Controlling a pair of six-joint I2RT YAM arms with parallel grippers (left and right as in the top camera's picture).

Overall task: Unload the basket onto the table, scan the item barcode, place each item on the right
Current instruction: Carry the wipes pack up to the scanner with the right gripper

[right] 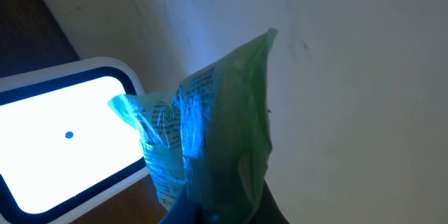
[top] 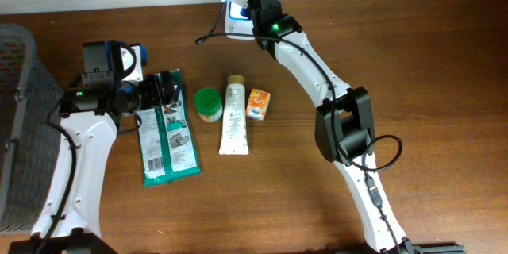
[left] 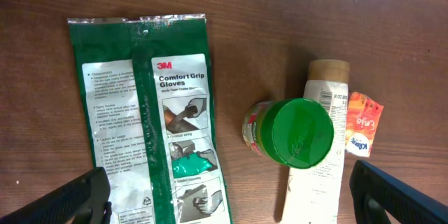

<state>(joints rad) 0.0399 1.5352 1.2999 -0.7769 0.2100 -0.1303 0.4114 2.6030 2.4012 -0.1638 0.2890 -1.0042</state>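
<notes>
Seemingly mid-scan: right gripper pinched a green packet at the lit scanner; left gripper hung spread above other items, probably unscanned

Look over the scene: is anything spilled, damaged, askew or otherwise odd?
Nothing is spilled or broken. One oddity: the green packet in the right gripper is creased and folded by the scanner window, so its print is bent. The gloves pack and tube lie flat.
</notes>
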